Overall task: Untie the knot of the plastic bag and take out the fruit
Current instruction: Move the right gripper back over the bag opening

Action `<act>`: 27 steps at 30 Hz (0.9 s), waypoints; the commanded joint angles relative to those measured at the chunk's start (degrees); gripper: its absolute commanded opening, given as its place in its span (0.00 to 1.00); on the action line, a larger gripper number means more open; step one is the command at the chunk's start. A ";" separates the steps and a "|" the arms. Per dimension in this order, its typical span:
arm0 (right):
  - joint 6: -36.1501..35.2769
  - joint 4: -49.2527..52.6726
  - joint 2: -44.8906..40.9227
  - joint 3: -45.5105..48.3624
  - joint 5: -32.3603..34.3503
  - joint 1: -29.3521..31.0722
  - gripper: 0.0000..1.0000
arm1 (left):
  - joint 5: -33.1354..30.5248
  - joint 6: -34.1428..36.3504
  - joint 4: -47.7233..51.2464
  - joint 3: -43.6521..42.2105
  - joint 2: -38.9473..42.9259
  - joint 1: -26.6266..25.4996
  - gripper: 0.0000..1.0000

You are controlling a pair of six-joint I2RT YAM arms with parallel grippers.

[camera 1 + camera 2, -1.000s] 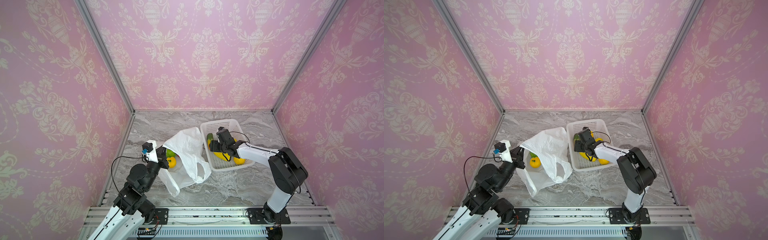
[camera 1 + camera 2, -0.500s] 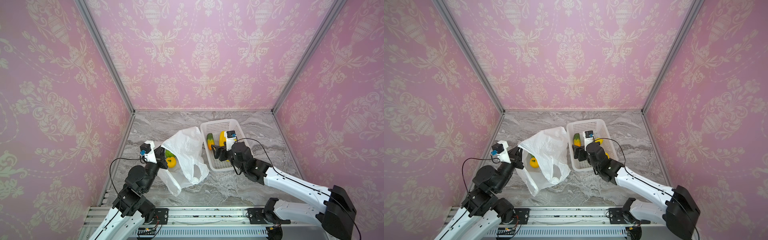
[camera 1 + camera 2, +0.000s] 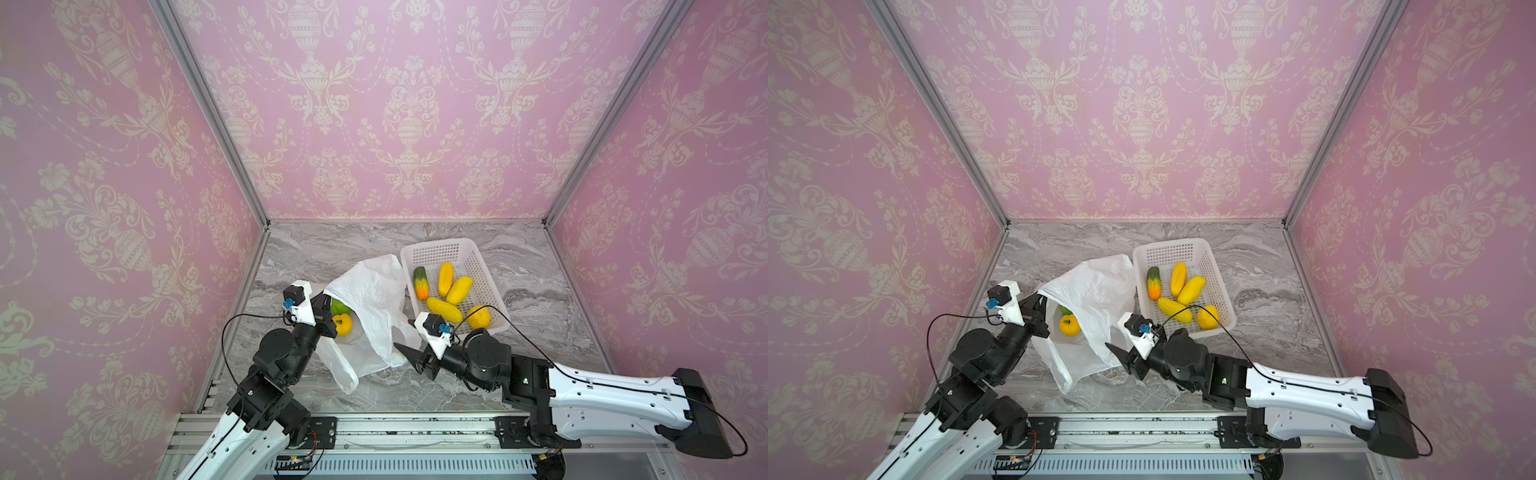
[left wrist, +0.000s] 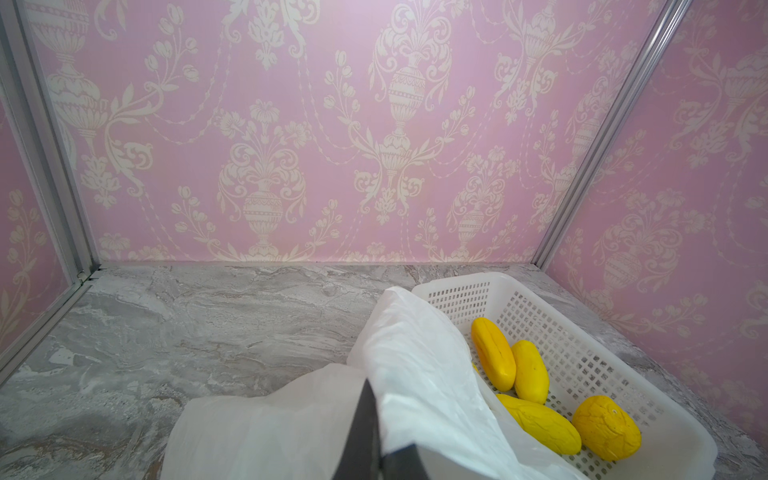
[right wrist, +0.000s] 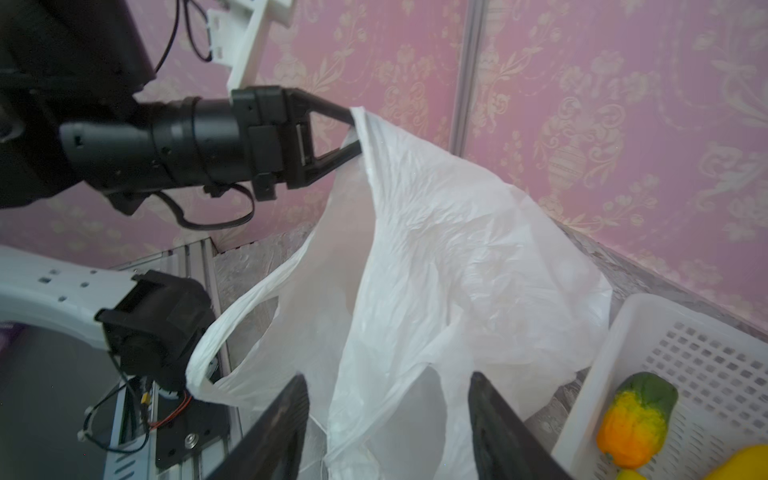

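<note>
The white plastic bag [image 3: 374,299] [image 3: 1100,299] lies slumped left of the basket, its mouth held up by my left gripper [image 3: 327,306] [image 3: 1040,305] [image 4: 371,399], shut on the rim. Inside the mouth sit a green fruit [image 3: 338,307] and a yellow-orange one [image 3: 343,325] [image 3: 1069,325]. My right gripper [image 3: 404,336] [image 5: 386,415] is open at the bag's near side, its fingers [image 5: 286,419] either side of a loose fold. One loop handle [image 5: 232,332] hangs free. The knot is out of view.
A white perforated basket [image 3: 478,266] [image 3: 1208,259] [image 4: 457,286] [image 5: 665,332] stands right of the bag with several fruit, mostly yellow [image 3: 459,290], one green-to-orange [image 3: 420,282] [image 5: 636,415]. Pink walls close in on three sides, and a metal rail [image 3: 415,424] runs along the front.
My right gripper has pulled out of the basket and swung to the bag's near side, its jaws narrowing a little. The left gripper still holds the bag's rim in about the same place.
</note>
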State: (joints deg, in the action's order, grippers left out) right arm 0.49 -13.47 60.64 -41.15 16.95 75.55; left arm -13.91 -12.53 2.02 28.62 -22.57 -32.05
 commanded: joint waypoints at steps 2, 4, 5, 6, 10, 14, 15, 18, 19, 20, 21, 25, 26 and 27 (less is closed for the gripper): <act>-6.46 -6.38 9.69 -5.58 -0.86 3.81 0.50 | -1.32 0.58 0.79 0.86 -0.35 0.19 0.00; -5.84 -12.37 15.23 -6.23 1.73 4.24 0.44 | -1.12 0.57 0.88 0.82 -0.40 0.16 0.00; -5.61 -15.05 17.34 -6.19 1.95 4.25 0.43 | -1.11 0.49 0.88 0.87 -0.41 0.15 0.00; -5.43 -16.92 19.34 -6.42 2.07 4.22 0.40 | -0.94 0.47 0.88 0.89 -0.45 0.16 0.00; -3.02 -19.59 25.20 -8.32 3.97 4.12 0.36 | -0.35 0.34 1.33 1.15 -0.53 0.23 0.00; -1.41 -23.81 29.82 -8.42 7.55 4.04 0.31 | -0.65 0.33 1.34 1.11 -0.49 0.19 0.00; -0.92 -26.27 30.91 -7.73 8.71 3.64 0.32 | -0.60 0.32 1.32 1.13 -0.49 0.15 0.00; 2.49 -28.64 33.35 -6.76 8.06 1.26 0.33 | -0.38 0.27 1.41 1.12 -0.49 0.16 0.00; 3.88 -28.37 34.11 -6.98 7.86 0.19 0.33 | -0.32 0.23 1.41 1.14 -0.47 0.16 0.00; 4.72 -27.76 34.95 -7.38 7.63 -0.62 0.33 | -0.35 0.32 1.49 1.13 -0.44 0.15 0.00; 5.59 -27.27 35.79 -7.82 7.62 -1.31 0.33 | -0.31 0.25 1.49 1.12 -0.44 0.15 0.00; 6.67 -26.15 39.87 -9.78 11.30 -2.83 0.33 | -0.19 0.28 1.41 1.10 -0.28 0.15 0.00; 7.09 -25.72 40.83 -10.34 12.44 -3.15 0.34 | -0.12 0.30 1.38 1.25 -0.28 0.15 0.00; 7.77 -25.19 41.93 -10.98 13.64 -3.51 0.37 | -0.07 0.31 1.44 1.25 -0.33 0.15 0.00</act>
State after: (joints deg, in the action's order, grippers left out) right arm 5.17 -38.65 100.49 -49.54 26.30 72.40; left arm -13.89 -12.53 2.48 28.64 -23.03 -32.05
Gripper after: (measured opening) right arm 0.354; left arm 0.046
